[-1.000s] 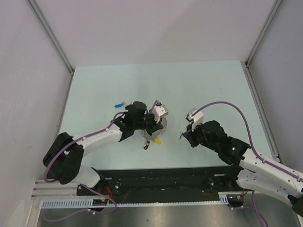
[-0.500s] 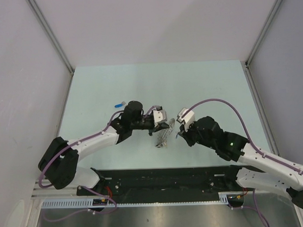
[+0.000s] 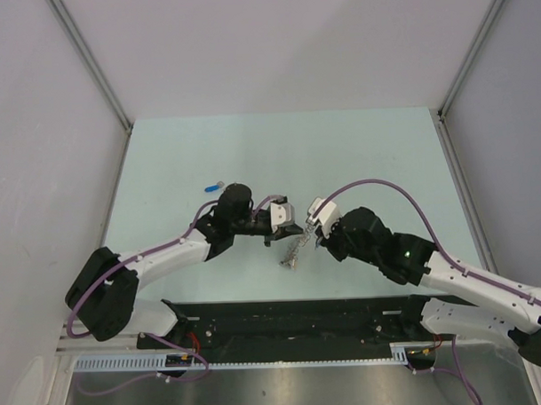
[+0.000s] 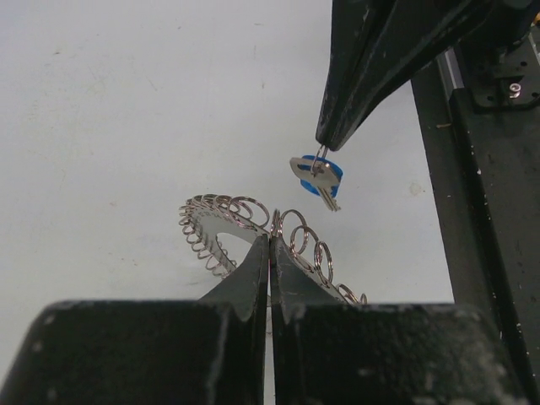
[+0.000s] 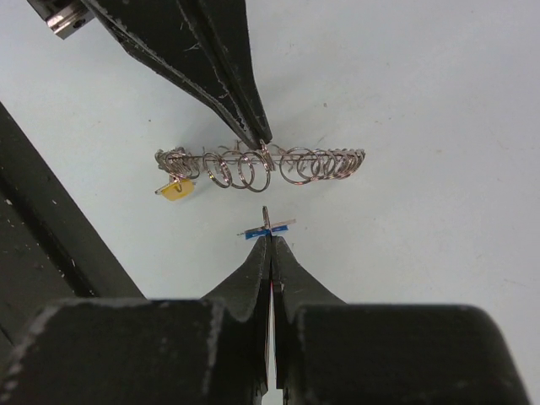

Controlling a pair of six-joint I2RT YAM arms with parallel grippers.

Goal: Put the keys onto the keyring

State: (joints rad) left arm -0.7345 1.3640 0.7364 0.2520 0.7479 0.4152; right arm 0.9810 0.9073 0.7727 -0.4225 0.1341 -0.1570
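Even, diffuse overhead light fills the scene; the pale table [image 3: 357, 146] carries only faint, soft shadows beneath the arms [image 3: 166, 252]. Both wrist views are sharp at mid-distance, where the keyring [image 4: 221, 221] shows small bright glints; the left gripper [image 4: 270, 246] softens toward its base at the frame's bottom, slightly out of focus.
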